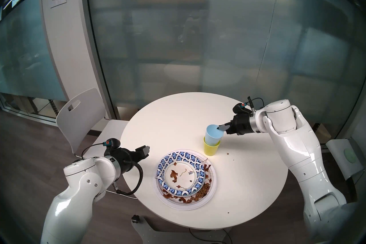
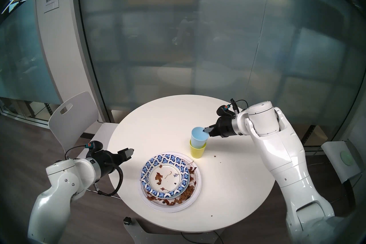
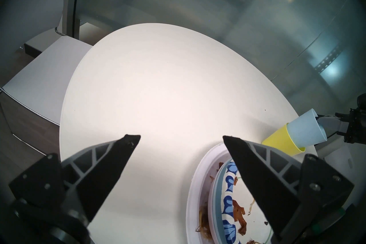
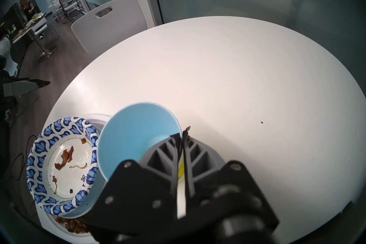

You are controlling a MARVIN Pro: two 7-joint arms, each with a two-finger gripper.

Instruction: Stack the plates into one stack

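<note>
Light: even indoor light from overhead, moderately bright.
Glare: soft bright patch on the round white desk (image 3: pixel 158 87); frosted glass wall (image 1: pixel 198 29) carries hazy reflections.
Shadows: faint, short, beside the yellow plastic cup (image 1: pixel 211 148).
Distortion: strong fisheye, dark rim in all views, straight edges bowed.
Focus: head views fairly sharp; black-and-grey fingers (image 3: pixel 111 160) soft up close; right wrist background room dim, blurry.
</note>
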